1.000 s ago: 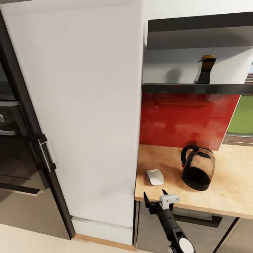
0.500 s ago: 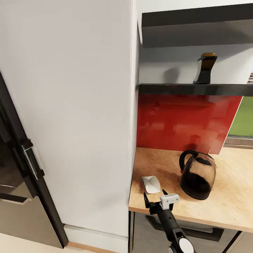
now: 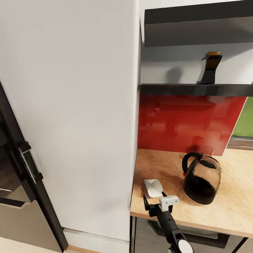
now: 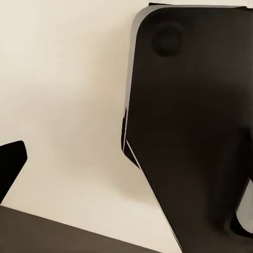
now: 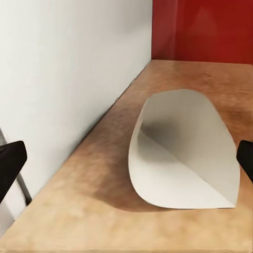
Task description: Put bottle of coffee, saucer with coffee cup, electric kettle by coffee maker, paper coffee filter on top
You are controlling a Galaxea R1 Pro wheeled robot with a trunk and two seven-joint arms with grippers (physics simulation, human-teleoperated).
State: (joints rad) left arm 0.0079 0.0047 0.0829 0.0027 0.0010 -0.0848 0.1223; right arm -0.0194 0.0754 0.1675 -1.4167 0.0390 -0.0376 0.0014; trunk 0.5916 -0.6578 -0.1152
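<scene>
White paper coffee filter (image 3: 153,187), one: laid on its side on the wooden countertop (image 3: 232,205), near the front edge and close to the tall white cabinet panel (image 3: 70,116); in the right wrist view the filter (image 5: 182,150) is seen lying between the two fingertips, untouched.
Electric kettle (image 3: 202,182), one: dark glass body with black handle, stood upright on the same countertop, apart from the filter on its far side from the cabinet.
Bottle of coffee (image 3: 210,67), one: dark with a golden cap, kept on the dark kitchen shelf (image 3: 196,89) above the red backsplash (image 3: 186,121).
Right gripper (image 3: 154,199), one: reached forward over the counter's front edge just short of the filter, fingers spread wide, nothing held.
Left gripper, one: a single dark fingertip (image 4: 9,166) is seen against a pale surface beside a dark robot part (image 4: 190,126); its opening cannot be judged.
Oven door handle (image 3: 31,165), one: mounted beside the cabinet.
</scene>
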